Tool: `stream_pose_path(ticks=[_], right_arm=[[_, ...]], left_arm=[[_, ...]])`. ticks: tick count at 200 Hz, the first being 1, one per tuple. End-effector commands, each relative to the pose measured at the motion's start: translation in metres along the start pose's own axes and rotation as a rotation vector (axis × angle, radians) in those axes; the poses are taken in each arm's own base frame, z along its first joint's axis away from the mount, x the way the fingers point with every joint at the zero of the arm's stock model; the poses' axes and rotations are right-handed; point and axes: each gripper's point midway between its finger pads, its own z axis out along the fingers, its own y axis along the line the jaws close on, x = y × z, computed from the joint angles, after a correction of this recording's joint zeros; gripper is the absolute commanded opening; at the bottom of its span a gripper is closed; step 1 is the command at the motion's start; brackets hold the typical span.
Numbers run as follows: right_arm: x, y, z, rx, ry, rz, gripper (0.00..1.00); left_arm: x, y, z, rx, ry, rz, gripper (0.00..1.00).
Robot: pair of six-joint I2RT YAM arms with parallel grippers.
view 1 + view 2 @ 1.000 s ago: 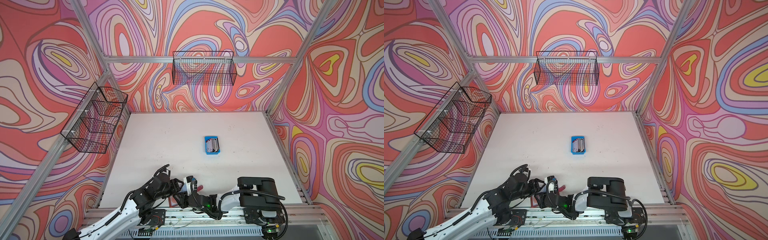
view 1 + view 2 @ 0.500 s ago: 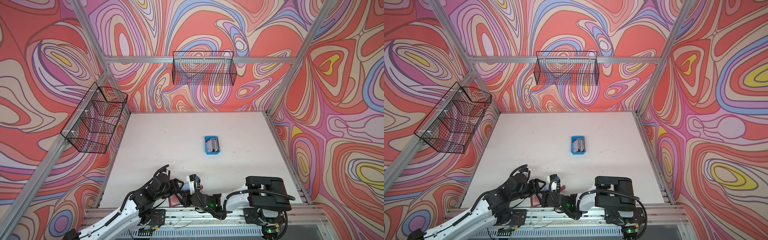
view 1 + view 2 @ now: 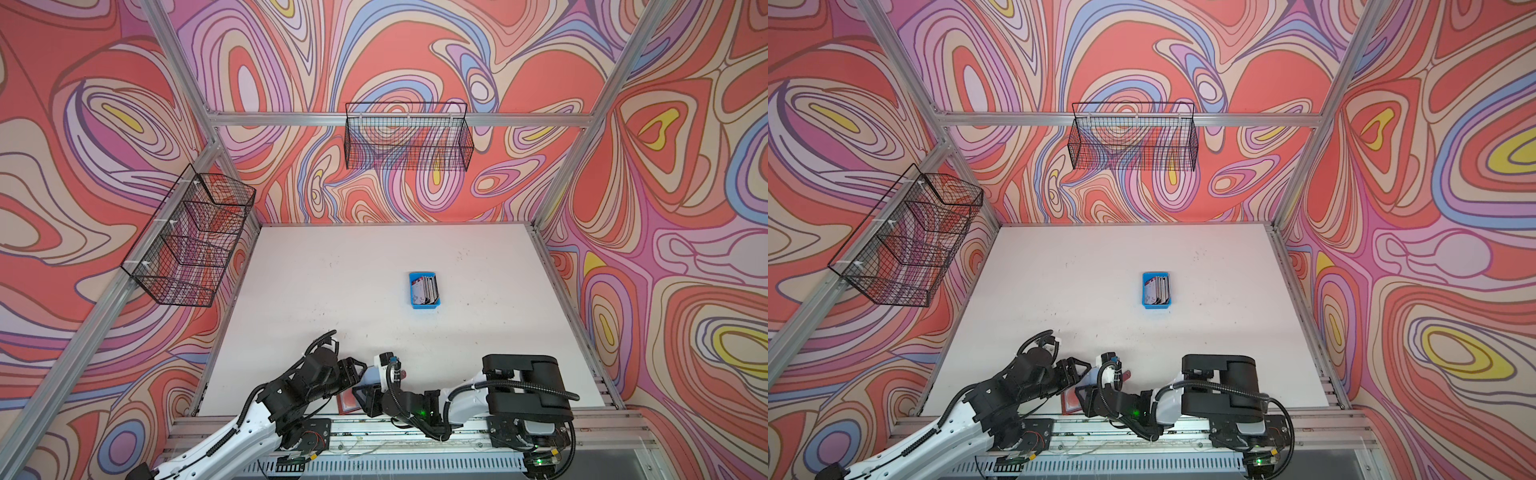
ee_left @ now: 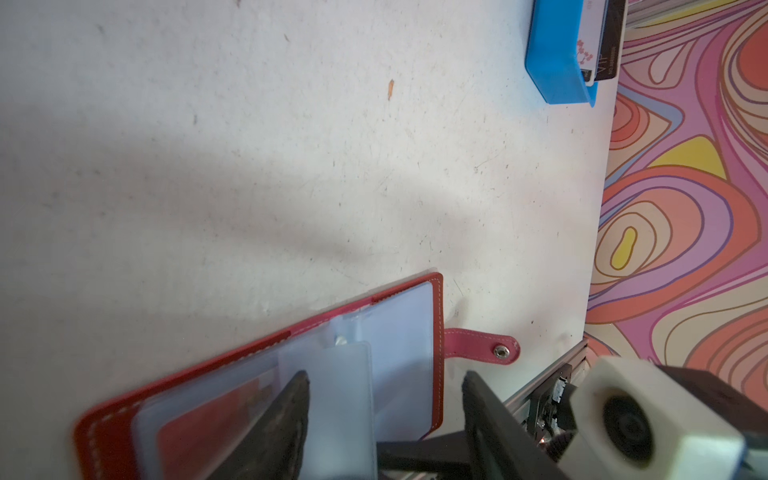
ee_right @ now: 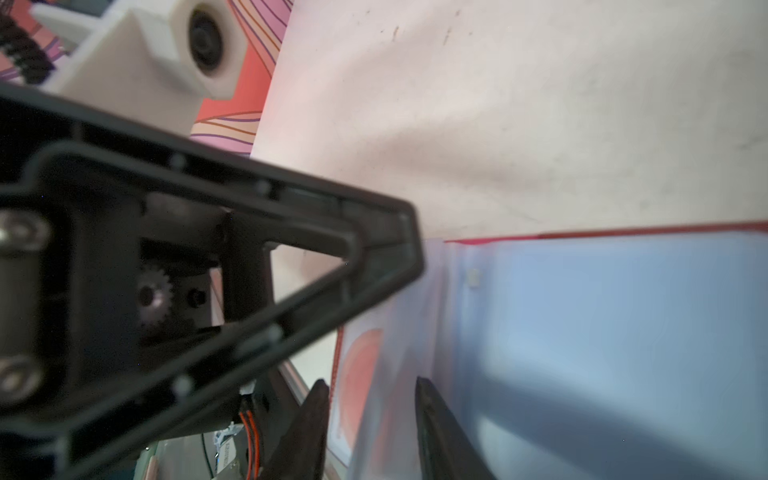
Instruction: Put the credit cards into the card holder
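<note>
The red card holder (image 4: pixel 437 332) lies open at the table's near edge, clear sleeve pages up and snap tab (image 4: pixel 482 347) sticking out. In both top views a red corner (image 3: pixel 346 404) (image 3: pixel 1070 402) and part of the sleeve pages show between the arms. My left gripper (image 4: pixel 386 411) (image 3: pixel 357 374) is open, one finger on the sleeves and the other past the cover's edge. My right gripper (image 5: pixel 370 415) (image 3: pixel 363 399) is open with raised sleeve pages (image 5: pixel 623 332) standing between its jaws. A red rectangle (image 5: pixel 361 374) shows through one sleeve. The credit cards (image 3: pixel 424 288) (image 3: pixel 1158 289) (image 4: pixel 598 41) stand stacked mid-table.
The cards sit in a small blue tray (image 3: pixel 424 306) (image 3: pixel 1156 306) (image 4: pixel 552 62). Black wire baskets hang on the left wall (image 3: pixel 191 241) and the back wall (image 3: pixel 409 141). An aluminium rail (image 3: pixel 374 428) borders the near edge, right beside the holder. The two grippers are very close together.
The right arm's elbow has swung a little to the right while its gripper stays at the card holder. The left arm has held still.
</note>
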Motion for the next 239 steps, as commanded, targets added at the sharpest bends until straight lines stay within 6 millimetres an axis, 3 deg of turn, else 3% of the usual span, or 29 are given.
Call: stream_pose_path(ticks=[1,31,67,126,149,173,190,220,239], right_arm=[[0.005,0.017,0.007,-0.027,0.015,-0.037,0.37],[0.011,0.015,0.013,-0.022,0.029,-0.037,0.37],[0.018,0.004,0.018,-0.009,0.042,-0.017,0.36],[0.023,0.007,0.021,-0.020,0.065,-0.019,0.36],[0.009,0.013,0.011,0.004,0.040,-0.056,0.38],[-0.024,0.022,-0.008,0.048,0.013,-0.123,0.41],[-0.065,0.033,-0.029,0.144,-0.038,-0.197,0.46],[-0.147,0.038,-0.075,0.285,-0.153,-0.286,0.56],[-0.210,0.022,-0.109,0.379,-0.227,-0.287,0.62]], left_arm=[[-0.001,0.005,-0.008,-0.043,-0.011,0.009,0.61],[-0.015,0.005,-0.031,-0.082,-0.088,0.058,0.65],[-0.030,0.031,-0.063,-0.209,-0.204,0.030,0.66],[-0.025,0.040,-0.075,-0.181,-0.220,-0.018,0.66],[-0.027,0.043,-0.079,-0.188,-0.233,0.004,0.66],[-0.026,0.047,-0.079,-0.209,-0.233,0.030,0.66],[-0.027,0.050,-0.077,-0.225,-0.233,0.054,0.66],[-0.037,0.064,-0.083,-0.326,-0.287,0.076,0.67],[-0.035,0.053,-0.077,-0.290,-0.254,0.109,0.67]])
